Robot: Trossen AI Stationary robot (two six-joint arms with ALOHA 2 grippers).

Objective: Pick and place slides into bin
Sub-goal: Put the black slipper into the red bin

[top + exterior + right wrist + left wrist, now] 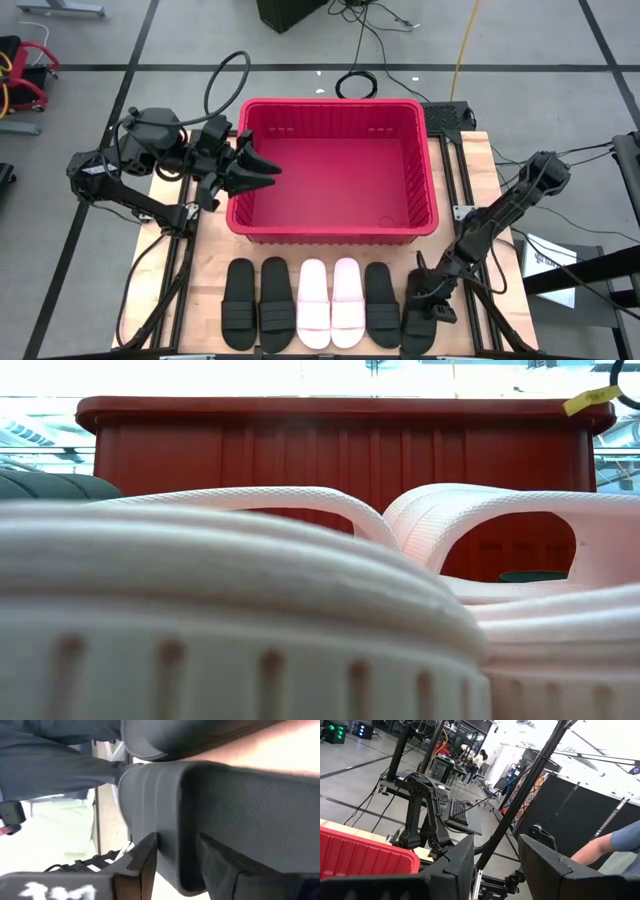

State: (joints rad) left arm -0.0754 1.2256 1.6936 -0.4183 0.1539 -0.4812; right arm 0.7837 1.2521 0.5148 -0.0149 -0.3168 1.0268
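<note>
The red bin stands at the table's far middle; it also shows in the low view. Five slides lie side by side along the near edge: two black, two white and one black. The white ones fill the low view. A sixth black slide lies at the row's right end under my right gripper, which is open around it. My left gripper is open and empty over the bin's left rim. My right gripper comes down from above onto the rightmost black slide. In the right wrist view a thick rounded band of the slide fills the gap between the two fingers. Whether it is the strap or the sole's side, and whether the slide is lifted, I cannot tell.
The table's near edge runs just past the slides' toes. In the left wrist view a person's arm shows beyond the table, and stands and cables fill the room behind. Bare wood lies between the bin and the slides.
</note>
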